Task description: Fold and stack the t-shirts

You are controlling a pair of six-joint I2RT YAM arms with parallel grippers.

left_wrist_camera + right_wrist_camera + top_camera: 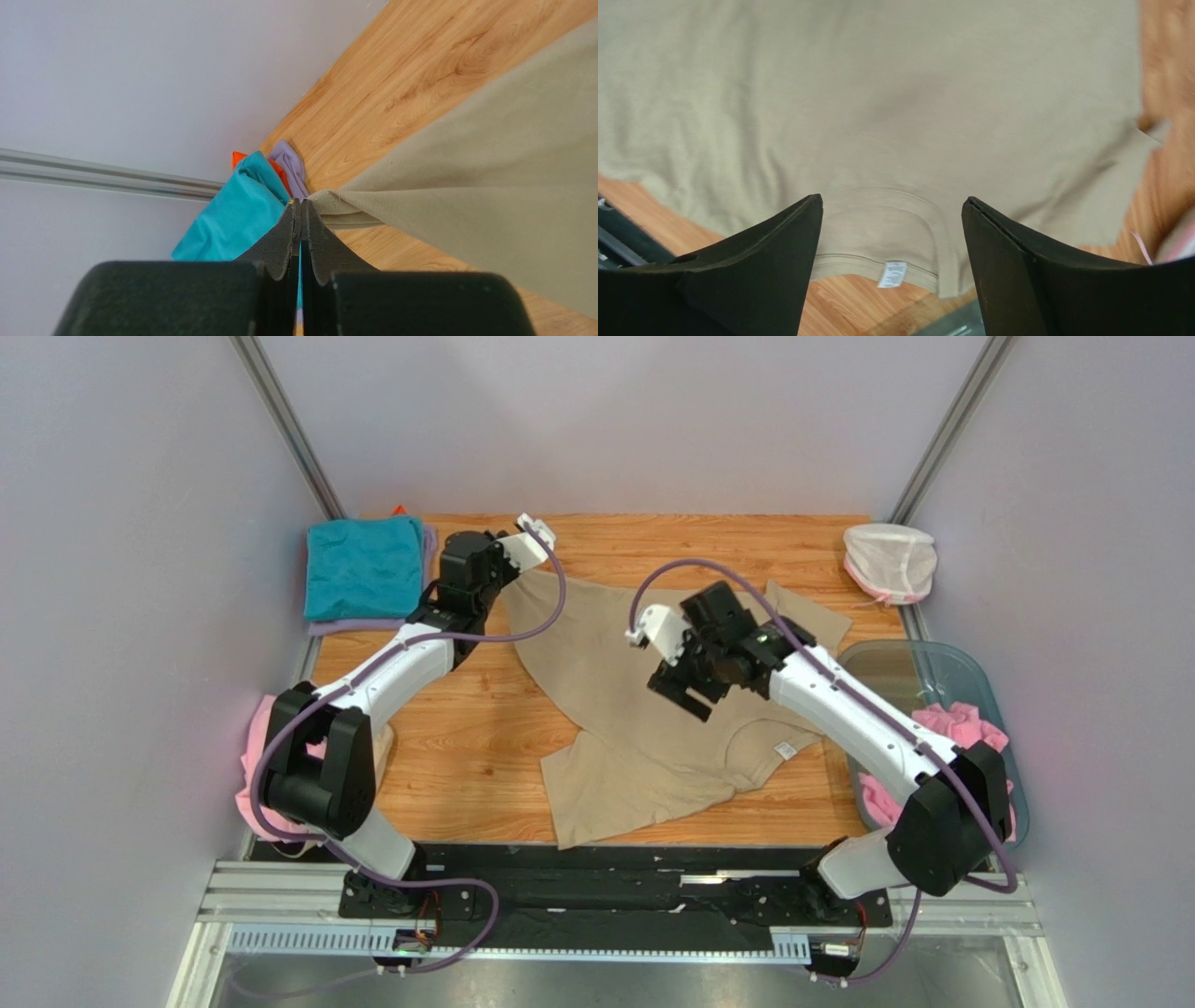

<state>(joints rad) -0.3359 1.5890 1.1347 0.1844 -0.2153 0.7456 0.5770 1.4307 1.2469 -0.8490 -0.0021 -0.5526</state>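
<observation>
A large tan t-shirt (645, 728) lies spread on the wooden table, its collar and white label (892, 273) toward the near right. My left gripper (516, 577) is shut on the shirt's far left corner (330, 203), pulling the cloth (491, 161) taut just beside the stack. My right gripper (682, 686) hovers open over the middle of the shirt (878, 105) with nothing between its fingers (773, 245). A folded teal t-shirt (362, 567) rests on a lilac one (351, 626) at the far left corner. Pink t-shirts lie at the left edge (260, 742).
A clear bluish tub (912, 672) at the right edge holds pink cloth (961, 728). A white net pouch (888, 560) sits at the far right corner. Grey walls enclose the table on three sides. A bit of orange fabric (242, 157) shows behind the teal shirt (231, 217).
</observation>
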